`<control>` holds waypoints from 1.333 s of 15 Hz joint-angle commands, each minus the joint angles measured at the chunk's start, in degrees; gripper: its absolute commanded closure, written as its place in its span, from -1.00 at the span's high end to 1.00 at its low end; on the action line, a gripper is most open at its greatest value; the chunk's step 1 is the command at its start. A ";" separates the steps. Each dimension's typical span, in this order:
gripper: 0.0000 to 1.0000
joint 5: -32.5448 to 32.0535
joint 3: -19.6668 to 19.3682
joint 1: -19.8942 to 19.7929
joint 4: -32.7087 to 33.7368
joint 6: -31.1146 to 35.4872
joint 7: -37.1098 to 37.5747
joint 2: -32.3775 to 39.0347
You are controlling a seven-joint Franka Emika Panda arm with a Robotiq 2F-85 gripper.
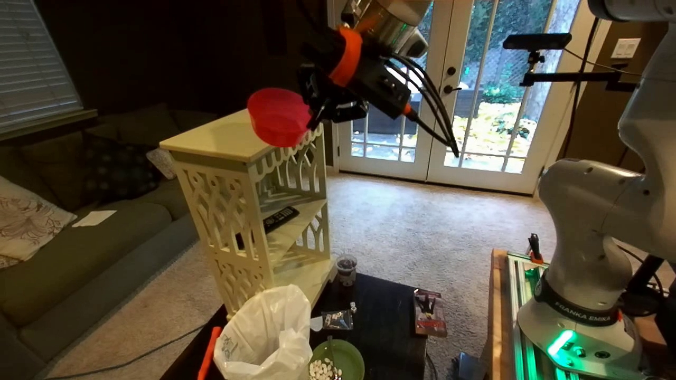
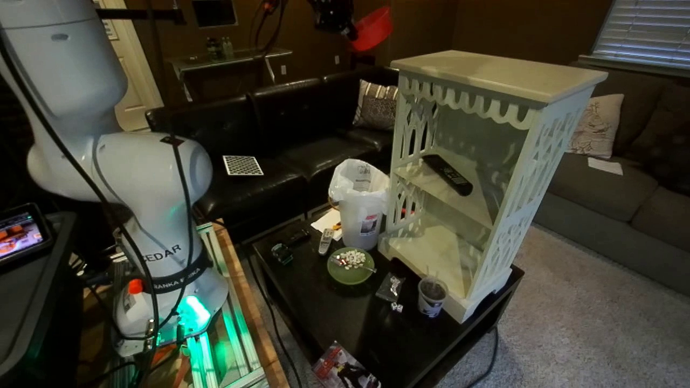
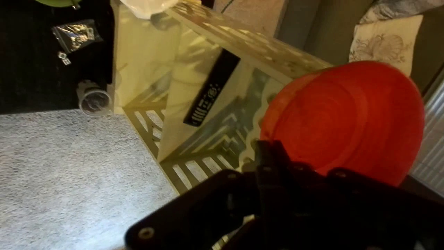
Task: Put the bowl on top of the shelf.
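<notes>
The red bowl is up in the air, not yet on the shelf. It is tipped to one side. The shelf's top is a flat board with straight edges that poke out a bit past the sides, and wavy trim hangs under the front edge. In an exterior view, brown wall shows in the gap between the bowl and the closest corner of the board. In the wrist view the bowl hides part of the shelf.

The shelf stands on the dark worktop, and one of its bottom corners is just beside the worktop's edge. A white bin with a bag in it is just by one side, and a cup is near the front. Out past the shelf's open front, pale carpet runs all the way to the glass doors.

The tool pinches the bowl by its rim. The arm stands on a base well apart from the shelf and bends up out of view. In both exterior views its end part reaches down from the top. It slants toward the bowl, and black cables hang near it.
</notes>
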 commanded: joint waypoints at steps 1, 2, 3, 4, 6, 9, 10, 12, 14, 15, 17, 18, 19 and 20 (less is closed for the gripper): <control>-0.99 -0.28 -9.23 5.89 -0.50 -3.42 4.06 -0.23; -0.99 -0.44 -11.05 7.04 -0.92 -4.44 7.05 -0.85; -0.99 -0.49 -12.95 7.66 -0.35 -5.48 8.60 -0.86; -0.99 -0.49 -15.04 8.44 0.10 -6.66 10.22 -0.98; -0.99 -0.49 -19.80 12.54 -1.43 -7.20 14.38 -3.50; -0.95 -0.49 -21.56 12.80 -0.70 -7.06 13.19 -2.33; -0.95 -0.49 -23.50 15.09 -0.69 -7.47 13.63 -3.50; -0.99 -1.40 -24.19 16.51 -0.50 -9.03 15.37 -3.90; -0.99 -2.19 -24.09 16.80 1.01 -12.39 16.11 -1.18; -0.99 -1.37 -24.60 17.12 1.92 -14.09 15.25 0.46; -0.99 -1.09 -25.28 17.04 2.93 -16.56 15.22 3.82; -0.99 -1.08 -25.59 16.76 3.46 -17.23 15.81 5.52; -0.99 -1.08 -26.26 15.92 4.84 -16.90 17.62 8.35; -0.99 -1.08 -26.61 15.27 5.39 -16.52 19.72 9.88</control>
